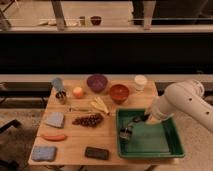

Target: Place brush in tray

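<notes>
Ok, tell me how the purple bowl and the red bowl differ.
The purple bowl sits farther back and to the left; the red bowl sits nearer the green tray, just behind its back rim. The purple bowl looks slightly wider than the red bowl. Both are round, upright, and rest on the wooden table. The claw is over the tray, away from both.

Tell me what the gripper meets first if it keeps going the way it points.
The gripper, over the green tray, points down-left toward the brush. Beyond that, likely the tray's floor near its left wall, though depth is unclear.
</notes>
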`<state>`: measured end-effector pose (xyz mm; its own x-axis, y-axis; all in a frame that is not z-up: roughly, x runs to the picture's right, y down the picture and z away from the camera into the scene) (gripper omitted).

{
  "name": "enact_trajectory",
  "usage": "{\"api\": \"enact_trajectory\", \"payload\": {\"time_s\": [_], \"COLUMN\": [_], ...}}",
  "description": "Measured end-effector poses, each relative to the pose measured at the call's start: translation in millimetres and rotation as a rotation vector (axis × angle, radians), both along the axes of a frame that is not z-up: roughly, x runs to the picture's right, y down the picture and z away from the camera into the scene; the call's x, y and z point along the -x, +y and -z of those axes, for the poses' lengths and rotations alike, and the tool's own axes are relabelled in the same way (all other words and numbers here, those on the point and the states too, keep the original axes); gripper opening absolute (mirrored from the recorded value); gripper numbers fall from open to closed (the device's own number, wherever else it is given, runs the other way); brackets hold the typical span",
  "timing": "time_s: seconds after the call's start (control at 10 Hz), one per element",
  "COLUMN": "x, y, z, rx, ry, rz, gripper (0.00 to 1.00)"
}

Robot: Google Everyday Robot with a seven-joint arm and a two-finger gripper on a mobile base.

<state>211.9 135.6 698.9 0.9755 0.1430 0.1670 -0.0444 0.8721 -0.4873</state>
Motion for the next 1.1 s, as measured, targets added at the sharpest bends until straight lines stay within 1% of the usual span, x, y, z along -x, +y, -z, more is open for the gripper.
{"api": "enact_trajectory", "payload": {"time_s": [0.1,0.2,0.3,0.4,0.5,0.8,1.0,1.1], "x": [6.2,6.6,5.7,5.6,5.4,0.7,3.4,2.2], "y": [2.7,3.6,4.5,4.3,3.8,3.7,2.0,2.7], "z": [-4.9,-6.4,-7.0,-7.2,-7.1,-5.5,-5.2,-4.2], "rx": [0.0,-0.004,-0.011,-0.02,-0.028,-0.044,-0.047,-0.038], "ry": [-0.006,-0.002,0.004,0.011,0.018,0.06,0.067,0.079], "rz": [0.008,0.008,0.006,0.006,0.006,0.016,0.033,0.043], "gripper": [0.52,0.6,0.72,0.78,0.8,0.8,0.8,0.8]}}
